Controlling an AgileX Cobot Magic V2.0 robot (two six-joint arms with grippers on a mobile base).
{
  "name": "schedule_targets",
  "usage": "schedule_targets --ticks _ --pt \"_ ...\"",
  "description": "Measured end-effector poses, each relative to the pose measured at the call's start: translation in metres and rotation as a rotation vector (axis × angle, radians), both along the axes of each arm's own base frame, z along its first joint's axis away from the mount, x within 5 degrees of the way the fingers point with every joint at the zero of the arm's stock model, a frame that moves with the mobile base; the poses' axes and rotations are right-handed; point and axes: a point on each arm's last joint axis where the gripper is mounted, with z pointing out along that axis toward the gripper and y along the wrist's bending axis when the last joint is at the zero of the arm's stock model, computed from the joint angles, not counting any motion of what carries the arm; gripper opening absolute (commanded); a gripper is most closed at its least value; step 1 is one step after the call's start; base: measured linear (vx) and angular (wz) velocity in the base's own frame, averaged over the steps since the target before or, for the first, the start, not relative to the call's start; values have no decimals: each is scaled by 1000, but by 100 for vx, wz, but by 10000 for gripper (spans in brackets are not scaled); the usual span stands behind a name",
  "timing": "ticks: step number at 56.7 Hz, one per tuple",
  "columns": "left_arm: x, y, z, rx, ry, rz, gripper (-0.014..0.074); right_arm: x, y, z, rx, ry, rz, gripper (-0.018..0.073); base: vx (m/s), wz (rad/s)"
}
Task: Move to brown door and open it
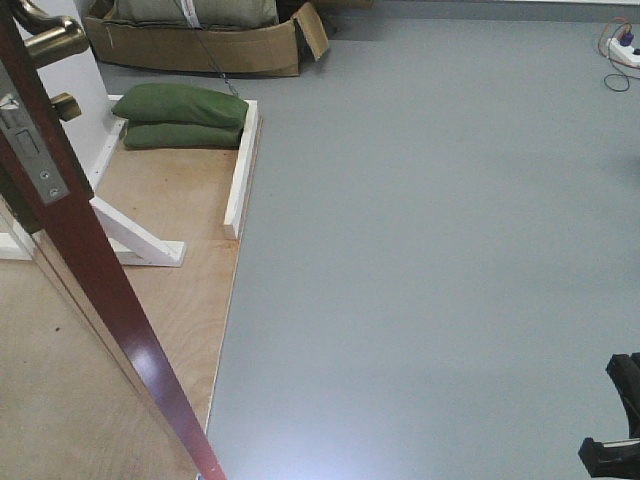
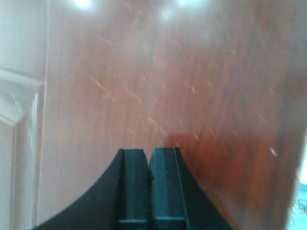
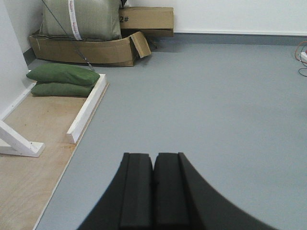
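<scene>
The brown door (image 1: 95,280) stands swung ajar at the left of the front view, its glossy reddish edge running down to the bottom. A silver latch plate (image 1: 32,150) and brass lever handle (image 1: 50,40) show near the top. In the left wrist view the door's glossy wood face (image 2: 192,86) fills the frame just beyond my left gripper (image 2: 149,153), whose fingers are shut with nothing between them. My right gripper (image 3: 154,158) is also shut and empty, hanging over the grey floor; part of the right arm (image 1: 620,420) shows at the bottom right of the front view.
White wooden support frames (image 1: 140,240) brace the door on a plywood base (image 1: 170,300). Two green sandbags (image 1: 185,115) lie at its back. Cardboard boxes (image 1: 200,40) line the far wall. A power strip with cables (image 1: 620,50) sits at the far right. Grey floor (image 1: 430,250) spreads rightward.
</scene>
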Motion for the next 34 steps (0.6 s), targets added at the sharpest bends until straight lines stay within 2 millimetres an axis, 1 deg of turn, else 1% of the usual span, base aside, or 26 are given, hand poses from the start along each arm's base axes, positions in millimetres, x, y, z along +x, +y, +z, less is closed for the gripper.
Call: schedule_targets --ticks 34 --pt "0 1 1 -2 -6 7 -3 0 0 0 0 -1 0 0 10 -5"
